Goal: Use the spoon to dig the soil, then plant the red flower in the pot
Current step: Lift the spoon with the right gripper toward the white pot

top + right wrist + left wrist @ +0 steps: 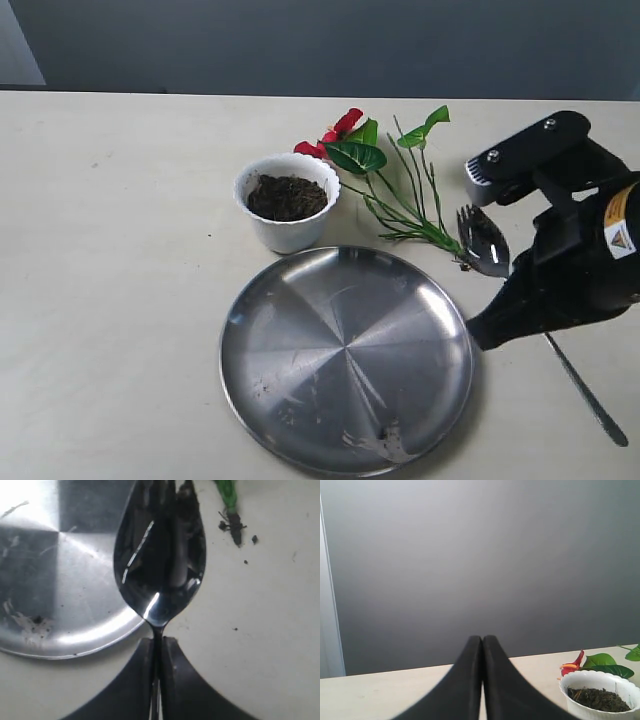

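Note:
The white scalloped pot (287, 228) stands behind the steel plate, with dark brown soil (287, 197) in it. The red flower (345, 128) lies flat on the table right of the pot, its root end (235, 530) near the spoon's bowl. My right gripper (157, 642) is shut on the neck of the silver spoon (160, 555), whose bowl hangs over the plate's right edge. The spoon's bowl (483, 240) and long handle (585, 390) also show in the exterior view. My left gripper (482, 640) is shut on nothing, left of the pot (580, 682).
A large round steel plate (300, 340) with a few soil crumbs lies at the front of the beige table. A grey wall runs behind the table's far edge. The right arm's black body (580, 250) hangs over the table's right side.

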